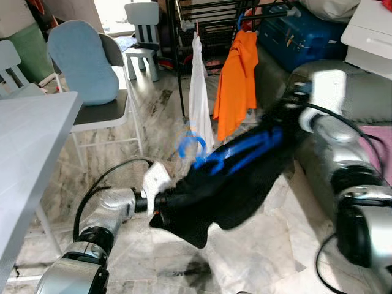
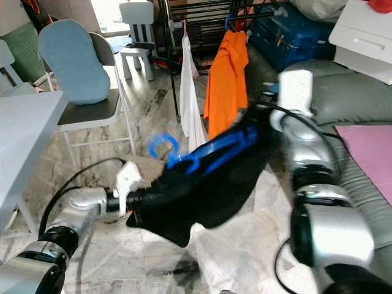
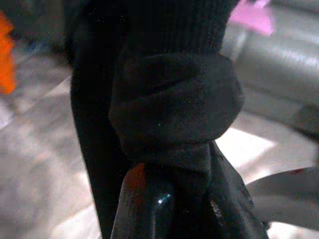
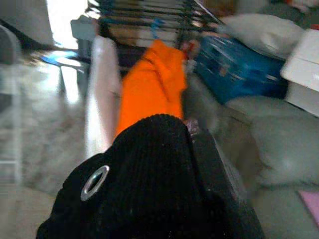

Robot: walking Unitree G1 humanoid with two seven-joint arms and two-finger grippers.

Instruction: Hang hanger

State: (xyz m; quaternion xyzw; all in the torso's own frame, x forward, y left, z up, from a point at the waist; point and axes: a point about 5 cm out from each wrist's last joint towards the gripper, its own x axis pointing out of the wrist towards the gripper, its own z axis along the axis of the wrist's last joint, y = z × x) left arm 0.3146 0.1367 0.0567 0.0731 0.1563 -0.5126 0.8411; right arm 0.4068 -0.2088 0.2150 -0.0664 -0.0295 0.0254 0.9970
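Note:
A black garment (image 1: 226,184) on a blue hanger (image 1: 245,153) is stretched in the air between my two grippers; the hanger's hook (image 1: 191,146) points toward the rack. My left gripper (image 1: 166,205) is shut on the garment's lower end, with the cloth bunched over its fingers (image 3: 159,209). My right gripper (image 1: 283,121) is shut on the upper end, where black knit with a metal eyelet (image 4: 95,181) covers it. Behind stands a black drying rack (image 1: 208,18) with a white garment (image 1: 199,92) and an orange shirt (image 1: 237,79) hanging on it.
A grey chair with a blue cushion (image 1: 82,61) and a white table (image 1: 30,141) are on the left. A grey sofa (image 1: 361,92) with a pink cloth (image 1: 381,144) is on the right, and a blue suitcase (image 1: 300,37) lies behind it. The floor is marble tile (image 1: 257,257).

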